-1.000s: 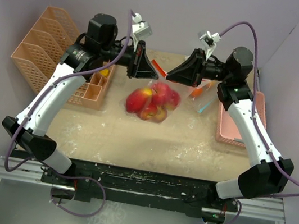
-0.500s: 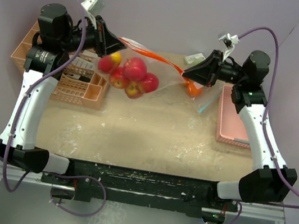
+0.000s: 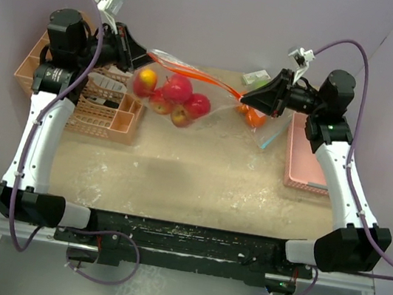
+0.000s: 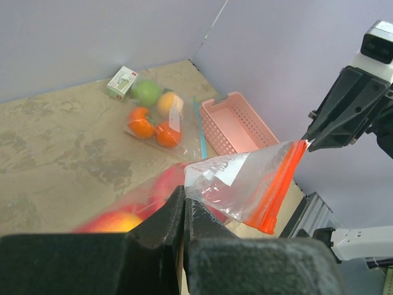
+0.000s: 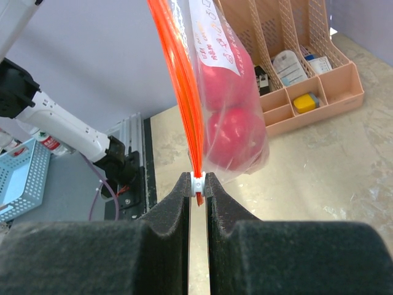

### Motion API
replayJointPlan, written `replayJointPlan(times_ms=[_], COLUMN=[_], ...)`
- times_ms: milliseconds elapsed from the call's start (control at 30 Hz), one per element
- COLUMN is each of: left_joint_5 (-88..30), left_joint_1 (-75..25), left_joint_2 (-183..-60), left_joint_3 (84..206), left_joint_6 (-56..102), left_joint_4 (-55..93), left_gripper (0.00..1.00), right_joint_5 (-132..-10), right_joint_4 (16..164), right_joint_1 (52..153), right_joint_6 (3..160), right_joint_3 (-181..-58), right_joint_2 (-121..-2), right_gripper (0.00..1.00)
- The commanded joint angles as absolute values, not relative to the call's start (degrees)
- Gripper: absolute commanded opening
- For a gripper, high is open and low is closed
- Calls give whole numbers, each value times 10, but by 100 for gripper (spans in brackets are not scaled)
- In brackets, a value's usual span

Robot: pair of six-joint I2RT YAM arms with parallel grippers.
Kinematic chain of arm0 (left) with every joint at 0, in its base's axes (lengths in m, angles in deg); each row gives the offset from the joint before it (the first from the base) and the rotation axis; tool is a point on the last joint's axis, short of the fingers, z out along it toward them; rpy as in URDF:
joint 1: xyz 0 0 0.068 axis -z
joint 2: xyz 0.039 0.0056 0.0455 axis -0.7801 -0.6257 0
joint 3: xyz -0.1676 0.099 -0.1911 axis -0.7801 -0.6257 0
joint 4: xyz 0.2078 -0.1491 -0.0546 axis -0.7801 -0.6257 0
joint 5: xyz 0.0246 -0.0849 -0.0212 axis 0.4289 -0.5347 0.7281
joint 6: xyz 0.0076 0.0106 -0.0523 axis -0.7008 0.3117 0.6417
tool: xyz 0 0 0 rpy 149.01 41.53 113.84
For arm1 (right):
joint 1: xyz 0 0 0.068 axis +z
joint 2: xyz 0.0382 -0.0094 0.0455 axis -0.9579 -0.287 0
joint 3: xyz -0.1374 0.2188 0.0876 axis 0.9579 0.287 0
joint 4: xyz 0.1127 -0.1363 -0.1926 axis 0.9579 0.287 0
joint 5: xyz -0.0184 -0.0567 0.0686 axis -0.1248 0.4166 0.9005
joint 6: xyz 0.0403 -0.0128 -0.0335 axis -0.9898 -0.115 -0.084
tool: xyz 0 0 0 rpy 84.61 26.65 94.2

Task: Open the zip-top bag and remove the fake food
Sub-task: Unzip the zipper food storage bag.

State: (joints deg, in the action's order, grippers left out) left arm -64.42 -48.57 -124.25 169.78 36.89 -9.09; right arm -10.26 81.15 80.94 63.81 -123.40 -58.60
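The bag hangs stretched above the table's far edge. The left gripper is clenched on 1 end, and the right gripper pinches the zip slider at the other. Red apples sag inside. Oranges and 1 green apple lie near the far-right corner, beside the basket.

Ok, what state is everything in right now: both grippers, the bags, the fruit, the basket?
zip-top bag: lifted, stretched between the grippers, zip looks shut.
left gripper: shut on the bag's corner.
right gripper: shut on the zip's white slider.
red apples: inside the lifted bag.
second bag: lying on the table, oranges and a green apple inside.
pink basket: upright, empty.
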Motion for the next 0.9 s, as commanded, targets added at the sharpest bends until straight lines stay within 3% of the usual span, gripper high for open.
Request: replayJointPlan(times_ms=[0,100,233,300,433,533,667,867], left_joint_5=[-622,-634,-633,-636,-647,-655,-654,-636], left_joint_1=[-516,-515,-515,-515,-514,-513,-513,-467], left_joint_2=[-1223,-1219,-1199,-1189,-1181,-1181,-1177,-1188], left_joint_3=[1679,1650,1590,1562,1530,1518,1505,1484], left_joint_6=[402,416,428,432,428,419,416,407], left_joint_4=[12,32,66,77,81,79,77,91], left_gripper=[0,0,0,9,39,56,62,63], right_joint_5=[-103,-142,-218,-253,-282,-303,-329,-336], right_joint_4=[821,855,1034,1083,1078,1069,1085,1099], right_joint_1=[797,798,815,823,830,836,851,865], right_joint_6=[646,668,790,830,845,851,871,888], right_joint_3=[-1239,-1254,-1316,-1330,-1298,-1275,-1275,-1258], right_joint_2=[-583,-592,-626,-637,-650,-663,-686,-693], right_gripper=[0,0,0,0,0,0,0,0])
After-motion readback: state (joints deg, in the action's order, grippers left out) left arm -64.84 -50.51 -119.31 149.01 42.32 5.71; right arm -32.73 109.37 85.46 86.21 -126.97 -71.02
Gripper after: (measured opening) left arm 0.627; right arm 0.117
